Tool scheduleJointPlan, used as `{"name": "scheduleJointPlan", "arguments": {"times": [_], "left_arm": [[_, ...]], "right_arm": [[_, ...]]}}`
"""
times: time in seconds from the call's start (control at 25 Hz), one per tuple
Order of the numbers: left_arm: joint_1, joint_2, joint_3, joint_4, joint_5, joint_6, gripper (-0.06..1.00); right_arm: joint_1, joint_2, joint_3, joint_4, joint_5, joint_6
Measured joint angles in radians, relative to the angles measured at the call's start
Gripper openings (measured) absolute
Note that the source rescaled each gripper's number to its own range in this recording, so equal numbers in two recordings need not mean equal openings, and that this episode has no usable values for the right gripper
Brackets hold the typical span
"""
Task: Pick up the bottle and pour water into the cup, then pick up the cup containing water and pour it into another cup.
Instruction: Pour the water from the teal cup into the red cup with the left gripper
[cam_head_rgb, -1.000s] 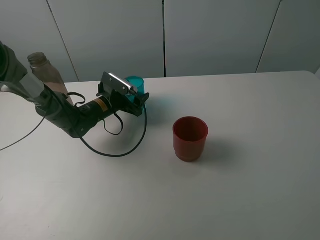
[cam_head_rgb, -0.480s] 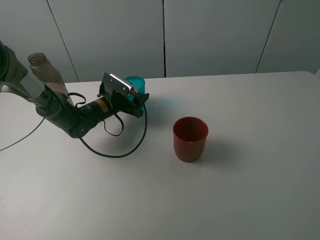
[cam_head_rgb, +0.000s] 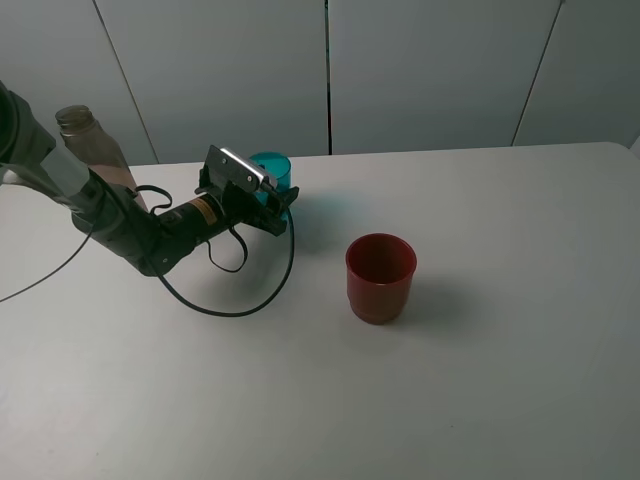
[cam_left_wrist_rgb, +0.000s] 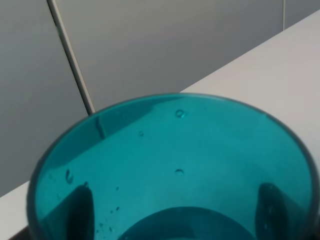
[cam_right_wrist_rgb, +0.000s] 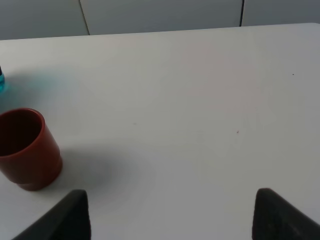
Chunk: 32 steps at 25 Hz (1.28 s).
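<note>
The small translucent teal plastic tumbler (cam_head_rgb: 274, 168) is gripped upright between the closed-in jaws of the left gripper (cam_head_rgb: 272, 198) near the back edge of the white table (cam_head_rgb: 500, 380) — some water is seen inside. The tall smoky grey-brown plastic bottle (cam_head_rgb: 88, 140) is partly hidden behind that arm. The right gripper (cam_right_wrist_rgb: 170, 215) is spread wide with nothing in it — the opaque dark red plastic cup (cam_head_rgb: 380, 275) is set well apart from the tumbler.

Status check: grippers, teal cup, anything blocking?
Left gripper closed on teal cup, cup on table. Right gripper open, empty. Nothing between teal cup and red cup.

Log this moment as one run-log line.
left gripper: shut on teal cup | right gripper: open, empty | red cup: upright | bottle: standing
</note>
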Motion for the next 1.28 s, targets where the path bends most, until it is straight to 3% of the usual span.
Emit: {"name": "scheduleJointPlan", "arguments": {"times": [0.56,0.92,1.28], "left_arm": [[0.000,-0.096,0.006,0.023,0.005,0.006,0.16],[0.000,-0.245,0.112,0.070,0.109,-0.017,0.16],[-0.008,-0.369,0.207,0.134,0.123,-0.026,0.15]], "right_arm": [[0.000,0.000,0.000,0.000,0.000,0.000],[0.000,0.000,0.000,0.000,0.000,-0.006],[0.000,0.000,0.000,0.000,0.000,-0.006]]}}
